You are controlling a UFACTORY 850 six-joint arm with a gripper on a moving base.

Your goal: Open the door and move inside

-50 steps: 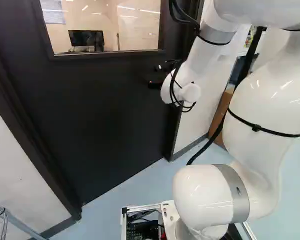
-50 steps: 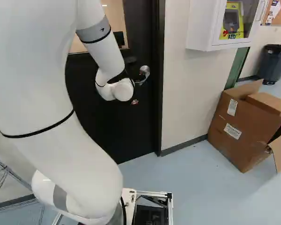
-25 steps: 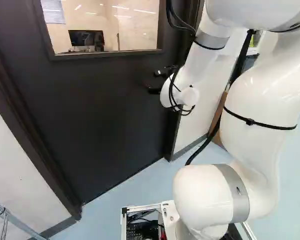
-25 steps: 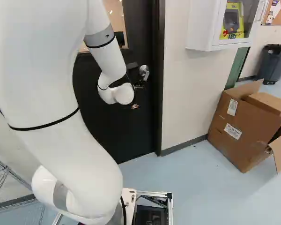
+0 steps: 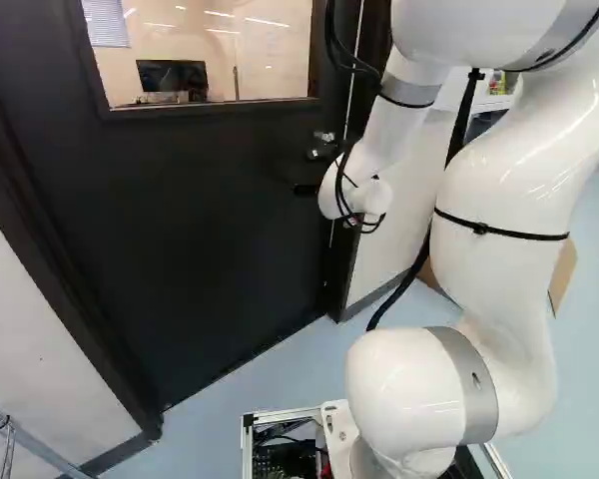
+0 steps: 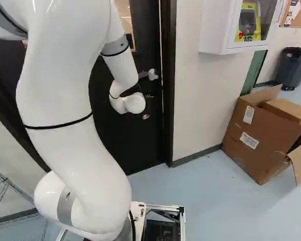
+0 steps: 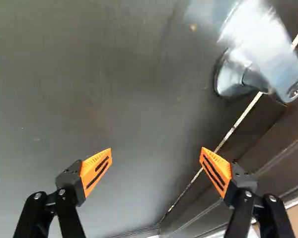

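I'm judging this as early going: the door (image 5: 200, 230), filling the left base view from nine to twelve o'clock around my arm's foot, is apparently standing just ajar, since a thin bright gap (image 7: 241, 119) is showing between its edge and the frame (image 6: 167, 100). Widening that opening and driving the base (image 5: 247, 444) inside are both remaining. My gripper (image 7: 156, 149) is standing wide open and gripping nothing; the handle (image 7: 268, 54) is lying clear of it, between one and two o'clock, taking twelve as straight out past the fingertips. I'm getting little of the room beyond except through the window (image 5: 205, 50), towards eleven o'clock in the left base view. In the right base view the wrist (image 6: 128, 103) is hiding most of the gripper. Glare is washing out part of the handle, and I'm not managing to tell which way the door is swinging.
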